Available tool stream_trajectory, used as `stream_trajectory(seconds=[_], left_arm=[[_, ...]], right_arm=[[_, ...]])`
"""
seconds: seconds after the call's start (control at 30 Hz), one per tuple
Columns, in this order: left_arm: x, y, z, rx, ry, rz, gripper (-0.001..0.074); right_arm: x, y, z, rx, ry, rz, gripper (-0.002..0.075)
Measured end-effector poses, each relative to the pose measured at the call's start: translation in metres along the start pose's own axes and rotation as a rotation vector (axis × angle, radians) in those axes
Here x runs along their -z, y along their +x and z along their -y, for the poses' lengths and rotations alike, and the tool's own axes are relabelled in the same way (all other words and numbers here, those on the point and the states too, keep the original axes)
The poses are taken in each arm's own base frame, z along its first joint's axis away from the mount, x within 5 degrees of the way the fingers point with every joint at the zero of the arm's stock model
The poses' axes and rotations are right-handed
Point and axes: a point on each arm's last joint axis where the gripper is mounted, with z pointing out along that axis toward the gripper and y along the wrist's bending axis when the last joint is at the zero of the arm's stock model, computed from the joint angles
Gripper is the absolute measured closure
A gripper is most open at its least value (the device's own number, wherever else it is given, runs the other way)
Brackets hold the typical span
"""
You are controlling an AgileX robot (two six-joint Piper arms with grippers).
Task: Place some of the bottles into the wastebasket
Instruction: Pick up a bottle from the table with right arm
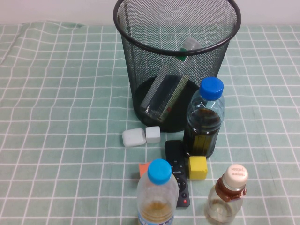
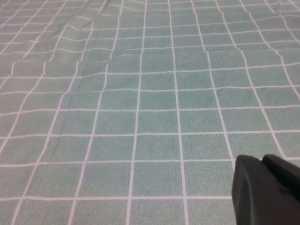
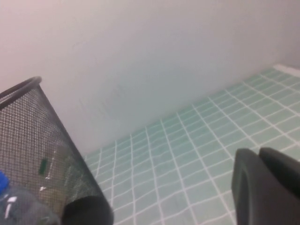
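Observation:
The black wire-mesh wastebasket point(image 1: 140, 70) stands at the back middle of the table. The taller bottle point(image 1: 190, 45) with a white cap and a green label patch leans against the wastebasket's inner wall. The small squat bottle point(image 1: 228, 194) with a cream cap stands upright at the front right. Neither arm shows in the high view. My left gripper point(image 2: 261, 160) is shut and holds nothing, over bare checked cloth. My right gripper point(image 3: 259, 153) is also shut and holds nothing, to one side of the wastebasket point(image 3: 33, 131), with the taller bottle point(image 3: 56, 164) dimly visible through the mesh.
A blue-capped bottle of dark liquid point(image 1: 205, 117) stands right in front of the bin, and a clear blue-capped bottle point(image 1: 158, 197) at the front edge. Between them lie a black remote point(image 1: 177, 173), two white blocks point(image 1: 133, 137), a yellow block point(image 1: 198, 167) and an orange block point(image 1: 143, 169). The taller bottle is in the bin.

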Motion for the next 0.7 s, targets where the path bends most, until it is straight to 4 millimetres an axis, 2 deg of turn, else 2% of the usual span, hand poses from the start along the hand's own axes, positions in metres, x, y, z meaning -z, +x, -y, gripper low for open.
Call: stream_trajectory(seconds=[0.1,0.17,0.3,0.43,0.53,0.7], left_arm=[[0.0,0.0,0.0,0.0,0.0,0.0,0.0738],[0.0,0.0,0.0,0.0,0.0,0.0,0.0738],[0.0,0.0,0.0,-0.001,0.0,0.0,0.0738],[0.0,0.0,0.0,-0.001,0.0,0.0,0.0738],[0.0,0.0,0.0,-0.001,0.0,0.0,0.0738],[0.0,0.0,0.0,-0.001,0.0,0.001,0.0738]], right_arm=[[0.001,-0.009,-0.008,-0.06,-0.01,-0.054,0.0732],[-0.001,-0.027,-0.021,-0.041,-0.016,-0.137,0.0732],[-0.013,-0.061,-0.046,0.09,-0.002,-0.396,0.0732],[-0.032,-0.084,-0.062,0.228,-0.014,-0.565,0.0732],[-0.05,-0.09,-0.067,0.308,-0.041,-0.647,0.0732],[-0.072,-0.079,-0.08,0.381,-0.19,-0.717,0.0732]])
